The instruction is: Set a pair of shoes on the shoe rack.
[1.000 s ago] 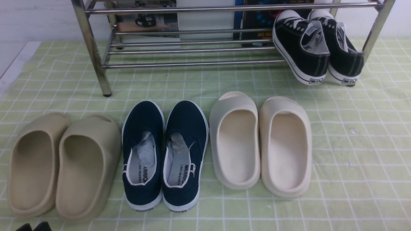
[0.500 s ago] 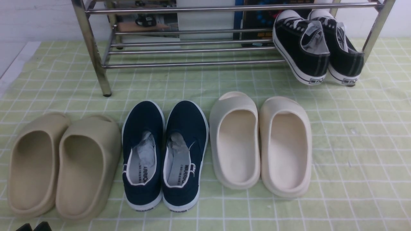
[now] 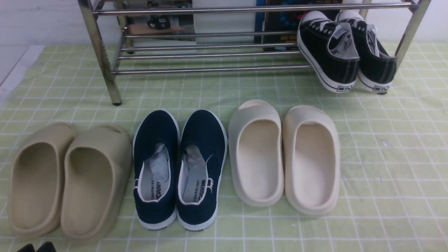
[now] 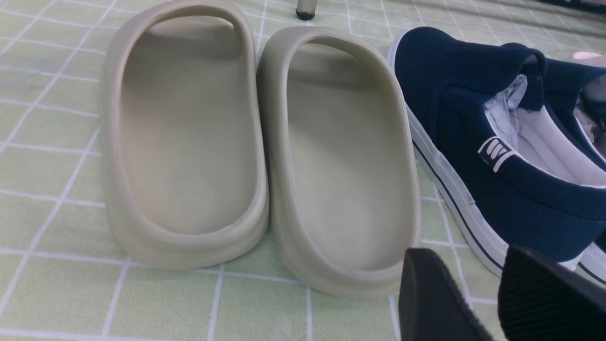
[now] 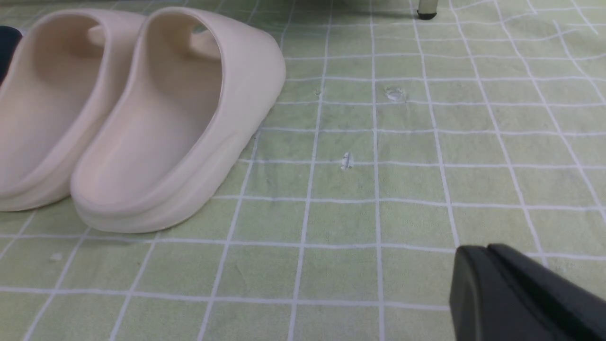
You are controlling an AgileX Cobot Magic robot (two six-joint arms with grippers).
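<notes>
The pair of shoes, two black lace-up sneakers (image 3: 344,52) with white toe caps, lies side by side at the right end of the chrome shoe rack (image 3: 210,69). Their toes rest up on the lower rails and their heels tilt down over the front rail. Neither gripper is near them. My left gripper (image 3: 36,247) shows only as two black tips at the bottom left corner. In the left wrist view the left gripper (image 4: 471,258) is open and empty, low over the cloth in front of a tan slide. My right gripper (image 5: 485,249) is shut and empty above bare cloth.
Three pairs stand in a row in front of the rack on the green checked cloth (image 3: 385,168): tan slides (image 3: 66,178), navy slip-ons (image 3: 180,168), cream slides (image 3: 283,154). The rack's left front leg (image 3: 105,70) stands behind the tan slides.
</notes>
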